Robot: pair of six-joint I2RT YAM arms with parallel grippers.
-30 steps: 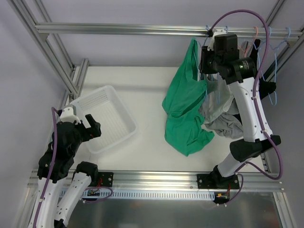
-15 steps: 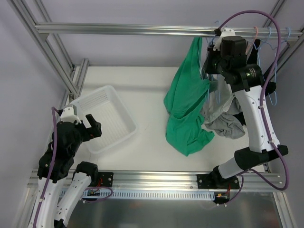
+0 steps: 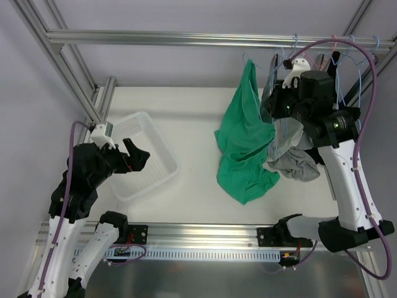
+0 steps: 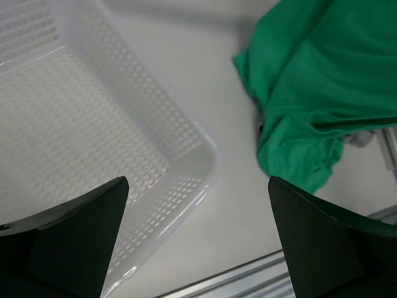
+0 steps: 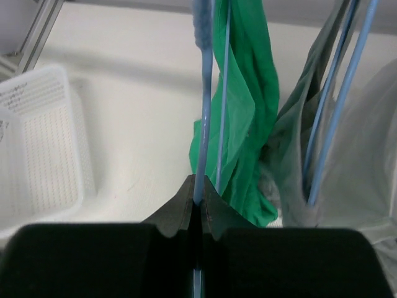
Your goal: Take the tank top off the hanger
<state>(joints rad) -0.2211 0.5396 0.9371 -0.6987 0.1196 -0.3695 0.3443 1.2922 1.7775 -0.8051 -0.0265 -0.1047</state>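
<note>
White perforated basket at the left of the table, mesh floor showing. Left gripper above it, jaws apart. Right gripper pinched tight on blue hanger wire. Green tank top drapes from the hangers to the table, touching grey garment.

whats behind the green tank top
A grey garment hangs partly tucked behind the green tank top. The right gripper pinches a blue hanger beside it. How far the grey runs behind is covered.

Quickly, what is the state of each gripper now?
Left gripper: open, holding nothing.
Right gripper: shut on the blue hanger.
</note>
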